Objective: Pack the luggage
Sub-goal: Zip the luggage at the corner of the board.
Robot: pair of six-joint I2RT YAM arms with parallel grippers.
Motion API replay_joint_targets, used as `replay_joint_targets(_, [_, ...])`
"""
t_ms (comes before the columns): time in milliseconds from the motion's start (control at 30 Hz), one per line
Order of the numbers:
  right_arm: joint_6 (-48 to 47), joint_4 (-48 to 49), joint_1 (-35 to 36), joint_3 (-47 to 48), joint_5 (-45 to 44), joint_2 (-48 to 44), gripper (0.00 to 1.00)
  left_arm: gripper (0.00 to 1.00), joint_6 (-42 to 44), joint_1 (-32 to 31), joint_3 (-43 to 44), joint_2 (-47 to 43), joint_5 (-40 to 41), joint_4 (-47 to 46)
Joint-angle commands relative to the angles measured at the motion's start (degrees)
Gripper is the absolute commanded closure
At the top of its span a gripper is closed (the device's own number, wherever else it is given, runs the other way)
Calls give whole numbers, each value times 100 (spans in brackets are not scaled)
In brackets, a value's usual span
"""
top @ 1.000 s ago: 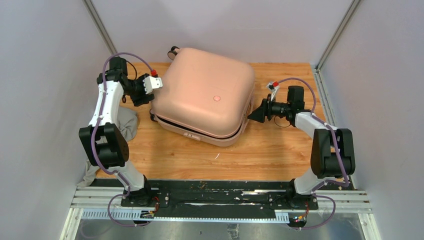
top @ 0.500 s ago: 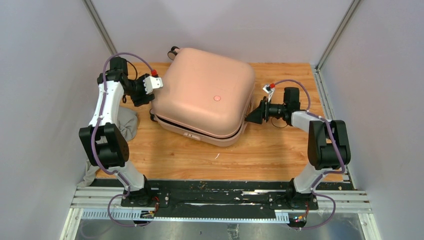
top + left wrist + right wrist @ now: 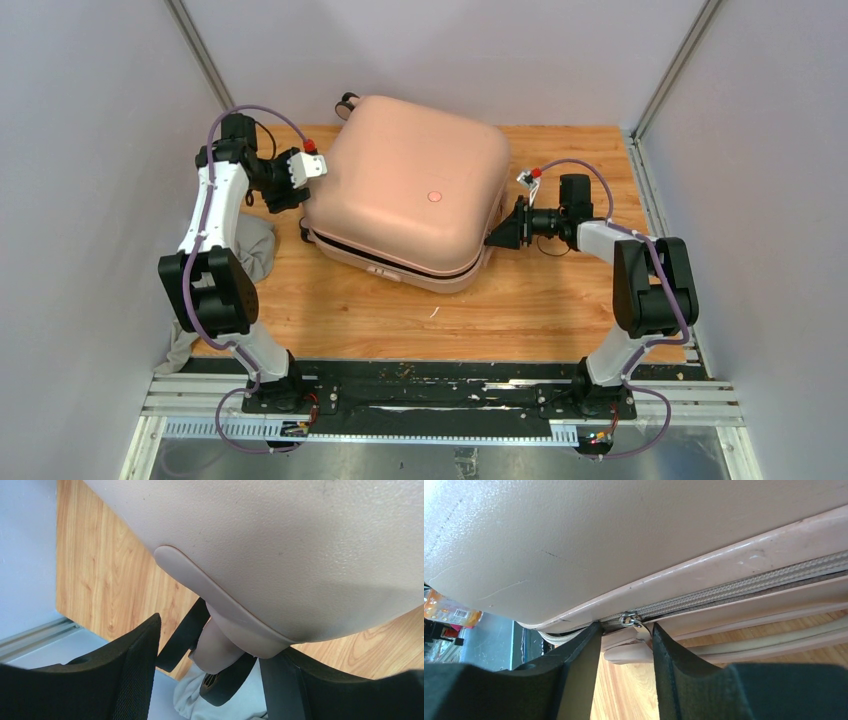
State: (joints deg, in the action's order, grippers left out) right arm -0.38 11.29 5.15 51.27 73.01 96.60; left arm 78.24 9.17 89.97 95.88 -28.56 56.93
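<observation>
Left gripper (image 3: 210,642) is sitting wide open, straddling the luggage (image 3: 410,190) wheel strut (image 3: 216,652). Right gripper (image 3: 626,630) is bracketing the zipper pull (image 3: 628,652), jaws narrow, possibly pinching it; can't tell.

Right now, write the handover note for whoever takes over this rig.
Left hand: open, at the left side of the luggage.
Right hand: set either side of the zipper pull on the right side; firm grip unclear.
Luggage lies flat on the table, lid down.
Done: lid lowered, zip partly closed.
Left: run the zip along the gap at the near edge.
Grey cloth lies outside, at the table's left edge.
</observation>
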Motion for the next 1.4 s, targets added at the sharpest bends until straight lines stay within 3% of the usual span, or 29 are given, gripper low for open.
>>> replay_joint_targets(0, [-57,-114,111,50,65,17,60,100,-637,-130,-12,-328,-252,-409])
replay_joint_targets(100, [-29,-114,59,24,45,4,71,100,-614,-126,-56,-371,-236,-404])
replay_joint_targets(233, [211,-4,-42,-8,-58,-77,93,100,-608,-126,-101,-386,-221,-408])
replay_joint_targets(333, [332,84,-49,-85,-194,-240,100,100,-614,-133,-103,-378,-204,-409])
replay_joint_targets(567, [526,345,22,-481,-403,-648,100,100,-672,-137,-86,-361,-220,-411])
replay_joint_targets(800, [-180,-645,530,-583,-1524,-1218,100,100,-928,-143,19,-373,-245,-410])
replay_joint_targets(1067, [-38,-859,934,-1092,-2322,-2244,100,100,-1334,-192,-24,-405,-315,-410])
replay_joint_targets(1367, [-2,-1249,1622,-1368,-2941,-2771,100,100,-1707,-196,-7,-494,-405,-410])
